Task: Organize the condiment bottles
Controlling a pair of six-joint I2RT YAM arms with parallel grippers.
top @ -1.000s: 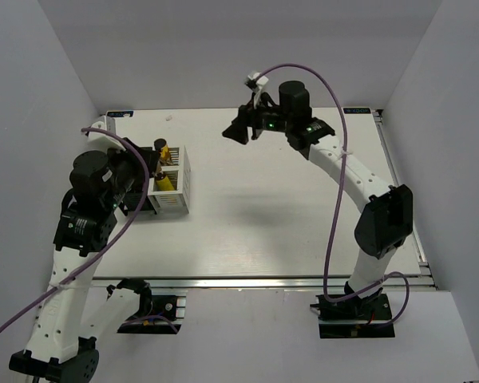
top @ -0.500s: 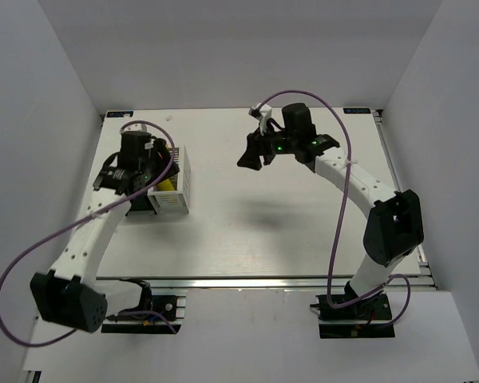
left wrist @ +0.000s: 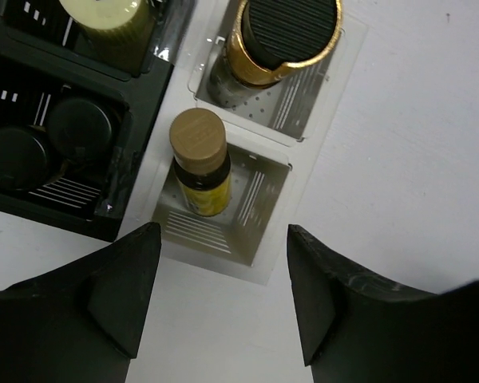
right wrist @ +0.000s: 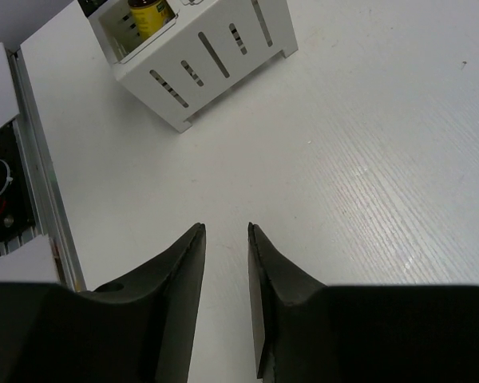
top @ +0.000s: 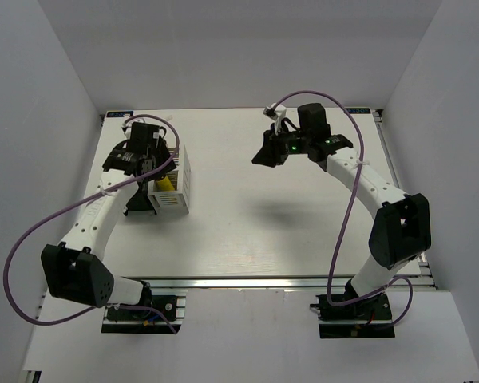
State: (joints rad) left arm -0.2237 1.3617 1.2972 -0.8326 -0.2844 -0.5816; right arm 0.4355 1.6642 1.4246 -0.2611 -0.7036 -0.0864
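1. My left claw [left wrist: 223, 295] is released: its jaws stand wide and nothing lies between its fingers [left wrist: 120, 299].
2. Just beyond its tips, one yellow bottle [left wrist: 198, 163] with a tan cap stands upright in the nearer of the two compartments of the one white slatted box [left wrist: 255, 191]. One amber bottle [left wrist: 283, 36] with a black cap stands in the compartment past it.
3. To that claw's left, one black stand [left wrist: 136, 171] holds two dark bottles [left wrist: 84, 128], side by side in one compartment, with only their black caps showing. One pale round top [left wrist: 104, 12] sits in the next compartment; I cannot tell what it is.
4. My left arm stretches out from its base, with the wrist bent down over the box.
5. My right claw [right wrist: 226, 263] has its jaws nearly together with a narrow gap, grasping nothing, above the bare table [right wrist: 367, 159]. The box is well apart from it, ahead and to the left.
6. My right arm arches from its base, elbow out to the right, forearm reaching in toward mid-table.
7. A second ago my left claw was nearly shut and higher up; now it has opened and come down. My right claw has drawn back rightward, toward its base, and its jaws have narrowed.
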